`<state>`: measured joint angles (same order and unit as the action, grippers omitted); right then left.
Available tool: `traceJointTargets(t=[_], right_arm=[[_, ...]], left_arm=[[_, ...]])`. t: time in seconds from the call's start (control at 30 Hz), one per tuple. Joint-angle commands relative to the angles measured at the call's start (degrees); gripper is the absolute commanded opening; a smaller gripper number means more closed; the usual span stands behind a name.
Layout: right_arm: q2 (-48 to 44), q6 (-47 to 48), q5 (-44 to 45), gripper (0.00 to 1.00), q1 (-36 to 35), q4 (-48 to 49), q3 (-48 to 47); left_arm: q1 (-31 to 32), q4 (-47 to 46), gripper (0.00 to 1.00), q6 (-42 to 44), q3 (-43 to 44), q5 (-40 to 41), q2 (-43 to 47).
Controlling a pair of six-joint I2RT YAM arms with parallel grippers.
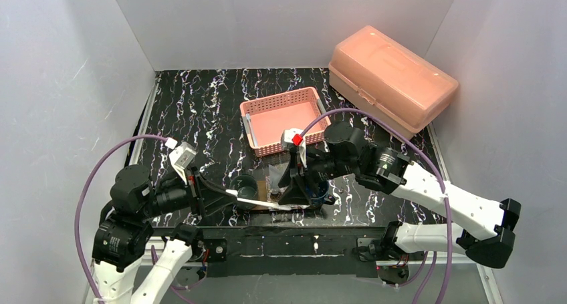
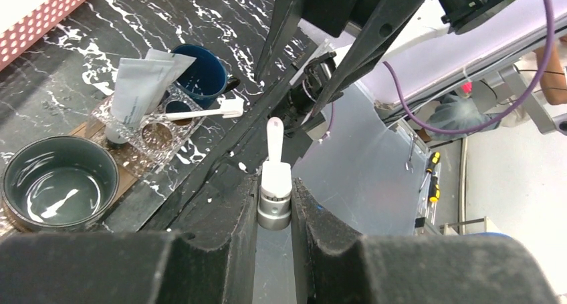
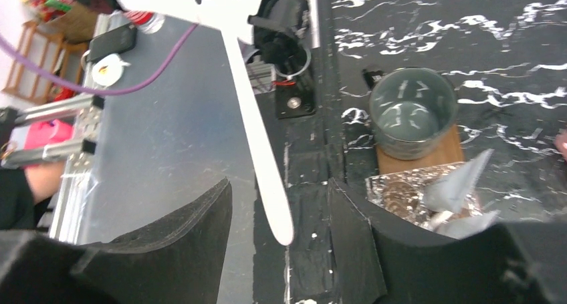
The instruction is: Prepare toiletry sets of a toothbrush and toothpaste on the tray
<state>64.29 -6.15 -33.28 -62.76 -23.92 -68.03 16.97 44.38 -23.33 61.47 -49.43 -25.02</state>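
My left gripper is shut on the head end of a white toothbrush and holds it level, pointing right. In the left wrist view the jaws clamp its white and grey end. My right gripper is open, and the toothbrush's rounded end lies between its fingers without contact. On the brown tray stand a grey-green cup, empty, a clear faceted glass with two toothpaste tubes and a toothbrush, and a dark blue mug.
A pink mesh basket stands behind the tray with a slim white item at its left wall. A large salmon lidded box sits at the back right. White walls close in the table's sides and back.
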Motion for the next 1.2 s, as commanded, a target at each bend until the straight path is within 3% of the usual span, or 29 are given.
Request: traceJointTargets(t=[0.0, 0.17, 0.53, 1.17], right_arm=[[-2.2, -1.6, 11.1, 0.62, -0.2, 0.8, -2.9], [-2.6, -2.0, 19.7, 0.63, -0.2, 0.1, -2.8], [-1.2, -2.6, 28.0, 0.63, 0.1, 0.5, -2.6], [3.5, -3.4, 27.8, 0.63, 1.5, 3.8, -3.5]], left_arm=[[-0.3, 5.3, 0.00, 2.6, 3.3, 3.6, -1.8], [-0.4, 7.6, 0.00, 2.5, 4.5, 6.6, -3.4], [-0.3, 11.6, 0.00, 3.1, 5.8, 11.5, -7.8], [-0.3, 18.3, 0.00, 6.7, 8.9, 17.8, -8.3]])
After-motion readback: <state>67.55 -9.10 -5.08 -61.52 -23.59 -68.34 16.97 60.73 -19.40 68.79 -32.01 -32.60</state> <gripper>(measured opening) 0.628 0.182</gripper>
